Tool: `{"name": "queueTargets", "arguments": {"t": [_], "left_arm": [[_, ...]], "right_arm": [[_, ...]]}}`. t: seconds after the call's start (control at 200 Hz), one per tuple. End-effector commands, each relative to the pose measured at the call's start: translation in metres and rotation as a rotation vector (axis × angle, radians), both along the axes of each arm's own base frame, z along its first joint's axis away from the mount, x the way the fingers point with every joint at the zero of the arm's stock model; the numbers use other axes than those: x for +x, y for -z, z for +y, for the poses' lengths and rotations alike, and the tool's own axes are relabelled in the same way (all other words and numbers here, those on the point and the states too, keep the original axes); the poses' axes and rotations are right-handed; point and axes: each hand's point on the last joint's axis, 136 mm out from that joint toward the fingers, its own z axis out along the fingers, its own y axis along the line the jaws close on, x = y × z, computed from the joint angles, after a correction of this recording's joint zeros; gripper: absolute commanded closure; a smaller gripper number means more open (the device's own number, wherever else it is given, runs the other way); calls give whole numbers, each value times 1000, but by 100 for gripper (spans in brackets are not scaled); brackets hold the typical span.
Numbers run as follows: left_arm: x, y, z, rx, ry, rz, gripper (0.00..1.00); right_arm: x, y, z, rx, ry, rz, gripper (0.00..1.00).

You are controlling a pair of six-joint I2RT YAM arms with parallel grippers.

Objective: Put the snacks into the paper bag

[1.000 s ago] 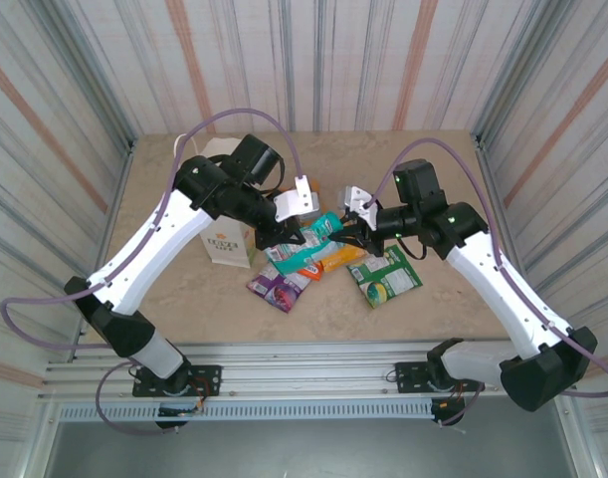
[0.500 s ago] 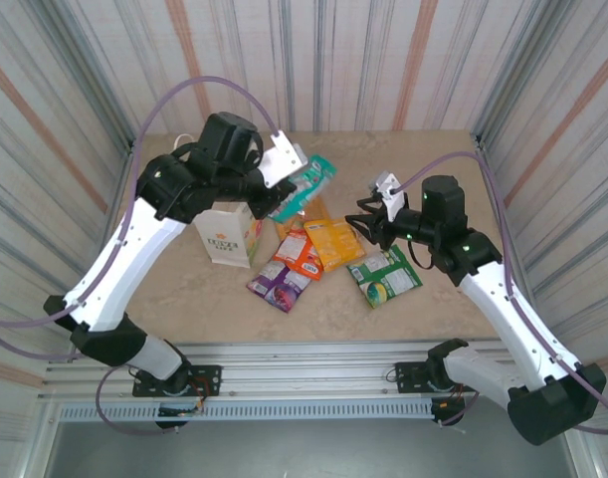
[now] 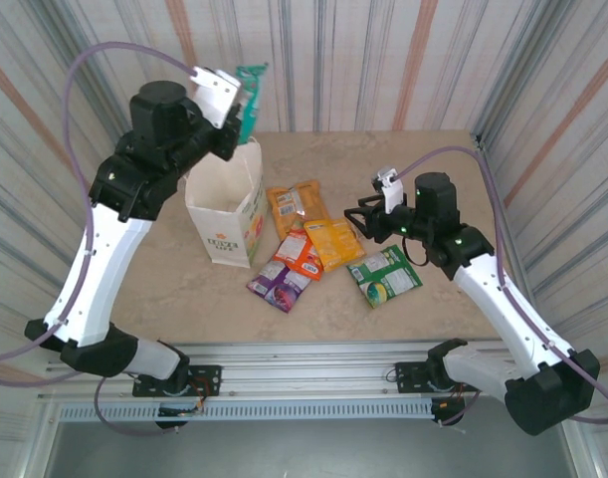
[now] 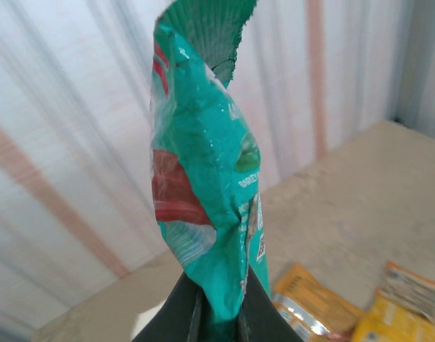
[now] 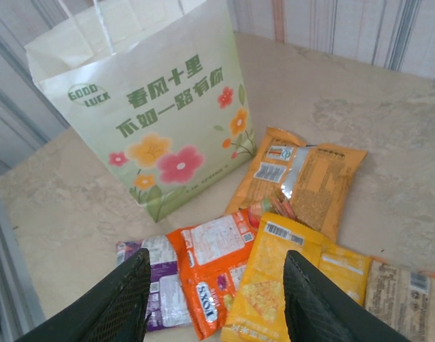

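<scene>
Beige tabletop (image 3: 174,299), left gripper (image 4: 221,305) clamping teal packet (image 4: 203,178)

I see the beige marbled table (image 3: 423,169) with the white paper bag (image 3: 227,204) standing upright on its left side. Just right of the bag, a cluster lies flat: orange packet (image 3: 296,199) farthest back, yellow-orange packet (image 3: 333,242), red-orange packet (image 3: 300,254), purple packet (image 3: 277,284) nearest me. The green packet (image 3: 385,276) lies rightmost.

A robotics lab test cell: corrugated, pale striped panel walls (image 3: 383,60) box in a beige marble-look tabletop (image 3: 184,299). Two white-and-black robot arms (image 3: 100,249) trailing purple cables (image 3: 109,46) are bolted to a silver aluminium rail frame (image 3: 313,360) along its near edge.
</scene>
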Motion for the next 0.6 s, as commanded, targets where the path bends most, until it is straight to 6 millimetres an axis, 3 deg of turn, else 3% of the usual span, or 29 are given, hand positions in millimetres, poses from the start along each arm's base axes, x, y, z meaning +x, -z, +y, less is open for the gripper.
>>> {"name": "queueTargets", "arguments": {"t": [0.0,0.115,0.25,0.591], "left_arm": [[-4,-38,43,-105,-155,-106,100],[-4,-17,67,-77,-230,-34,100],[-10,22,81,-57,-250,129,100],[-17,110,65,-8,-173,483,100]], "right_arm": [[2,-9,3,28,19,19,49],[5,-3,1,17,41,62,48],[6,2,2,18,46,103,48],[11,13,2,23,85,205,47]]}}
